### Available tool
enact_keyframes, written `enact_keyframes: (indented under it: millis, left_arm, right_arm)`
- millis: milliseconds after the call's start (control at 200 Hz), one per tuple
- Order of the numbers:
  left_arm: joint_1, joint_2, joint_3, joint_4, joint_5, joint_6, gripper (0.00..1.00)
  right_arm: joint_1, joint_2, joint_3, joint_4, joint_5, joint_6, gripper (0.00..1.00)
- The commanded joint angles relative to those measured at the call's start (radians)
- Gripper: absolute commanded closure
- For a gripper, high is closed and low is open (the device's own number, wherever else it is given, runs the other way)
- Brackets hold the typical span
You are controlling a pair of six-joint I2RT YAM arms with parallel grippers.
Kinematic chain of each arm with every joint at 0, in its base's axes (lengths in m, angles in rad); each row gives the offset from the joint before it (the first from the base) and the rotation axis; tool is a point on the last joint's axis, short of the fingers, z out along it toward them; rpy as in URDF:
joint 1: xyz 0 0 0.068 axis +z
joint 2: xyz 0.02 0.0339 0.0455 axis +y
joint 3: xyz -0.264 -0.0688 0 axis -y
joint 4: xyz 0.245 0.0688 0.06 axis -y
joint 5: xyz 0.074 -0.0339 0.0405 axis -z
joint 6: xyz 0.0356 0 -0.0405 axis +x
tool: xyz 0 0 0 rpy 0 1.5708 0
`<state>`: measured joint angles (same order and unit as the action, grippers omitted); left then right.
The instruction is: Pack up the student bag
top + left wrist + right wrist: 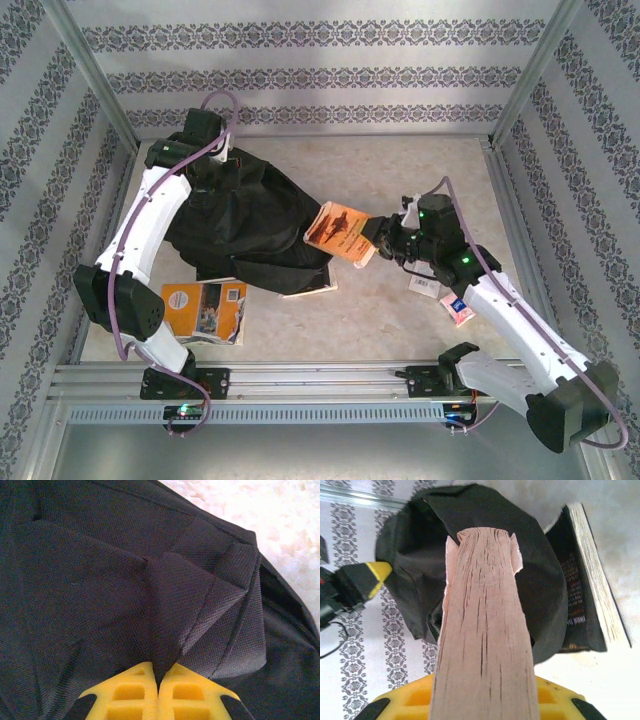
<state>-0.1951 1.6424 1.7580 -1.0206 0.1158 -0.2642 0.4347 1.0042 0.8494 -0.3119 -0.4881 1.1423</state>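
Your student bag (250,225) lies slumped on the left-centre of the pale table (420,170), mouth turned to the right. Its far-left corner sits close to the metal frame post (100,90) and the patterned wall (300,75). Open tabletop runs behind the bag and across the far-right quarter. The near strip is more crowded: an orange booklet (205,310) lies flat by the left arm's base, a second book (312,282) pokes out from under the bag's near edge, and a white card (425,287) and a red-and-blue card (458,310) lie beside the right forearm.

Your left gripper (215,170) is clenched on the bag's far-left part. In the left wrist view its yellow fingers (125,695) press together, with a ridge of black cloth pinched between them. Your right gripper (385,240) clamps the orange paperback (340,232) by its near end, jaws parted only by the book's thickness. In the right wrist view the book's pale page edges run from the fingers (405,702) to the dark mouth of the bag. You cannot tell whether its far end is past the lip. The second book lies just right of that mouth, partly under the fabric.

Your left arm climbs from its base with the elbow out near the left rail, and the forearm angles up and over to the bag's far side. Your right arm folds back to the near-right corner, then reaches diagonally left, with the wrist aimed at the bag.
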Motion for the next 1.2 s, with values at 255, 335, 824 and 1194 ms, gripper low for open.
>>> enact_keyframes:
  millis: [255, 335, 824, 1194]
  left_arm:
    - [0.01, -0.065, -0.045, 0.121, 0.174, -0.06, 1.0]
    - [0.009, -0.069, -0.074, 0.126, 0.187, -0.063, 1.0]
    - [-0.036, -0.146, -0.197, 0.099, 0.067, -0.04, 0.27]
    - [-0.123, -0.107, -0.122, 0.034, 0.02, 0.008, 0.17]
  right_arm:
    - [0.058, 0.215, 0.056, 0.277, -0.004, 0.003, 1.0]
    - [0.068, 0.288, 0.084, 0.385, -0.031, 0.036, 1.0]
    - [0.114, 0.354, -0.03, 0.902, -0.073, 0.154, 1.0]
    - [0.153, 0.471, 0.053, 0.962, -0.168, 0.133, 1.0]
